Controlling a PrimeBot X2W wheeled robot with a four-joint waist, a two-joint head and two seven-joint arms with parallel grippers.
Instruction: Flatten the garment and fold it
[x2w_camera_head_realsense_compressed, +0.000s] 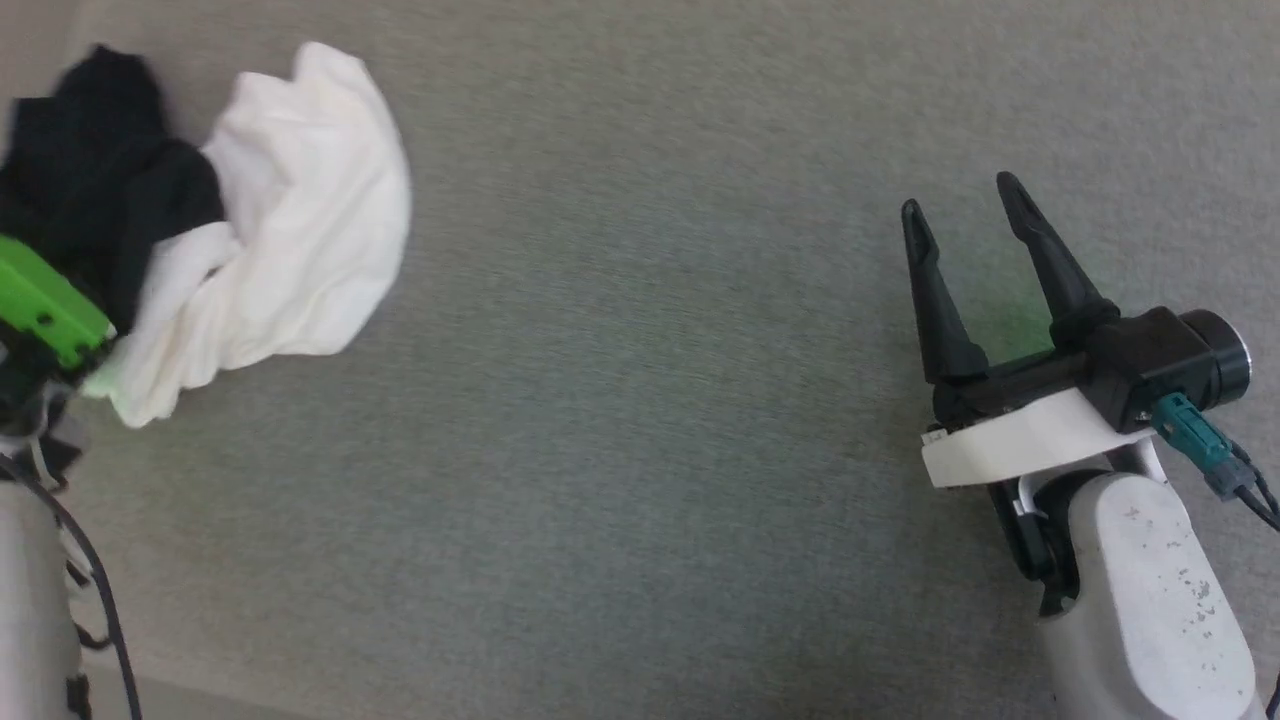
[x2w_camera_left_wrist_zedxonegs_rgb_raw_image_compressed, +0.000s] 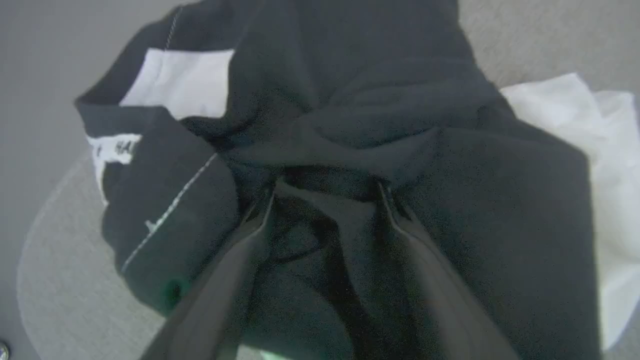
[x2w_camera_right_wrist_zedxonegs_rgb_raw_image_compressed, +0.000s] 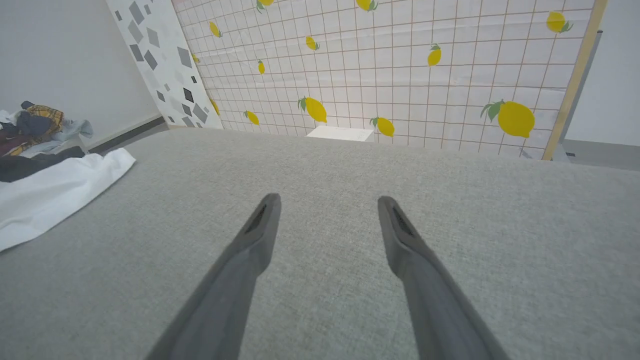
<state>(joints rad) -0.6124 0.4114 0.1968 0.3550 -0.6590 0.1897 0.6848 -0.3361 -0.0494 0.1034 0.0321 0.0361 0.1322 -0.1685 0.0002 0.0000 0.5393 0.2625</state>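
**Crumpled shirt at upper left, both pincers spread wide**

In the head view the garment lies in a loose heap at the upper left of the frame, on a grey woven surface. Its white body is bunched into soft folds and fans out toward the middle. The black part is piled at the far left edge, just above a bright green part of the left arm.

In the left wrist view the garment takes up most of the frame as dark, rumpled cloth. A white panel shows at the upper left, with a white strip bearing blurred dark letters just below it. A thin line of pale stitching runs down the lower left. More white cloth shows at the right edge. The left gripper has its fingers set wide apart, and the tips are pushed into the black folds.

The right gripper sits at the right of the head view, well apart from the shirt, fingers wide and nothing between them. In its own view the right gripper is over bare grey surface, with the white cloth at the left edge and a lemon-print backdrop across the top.
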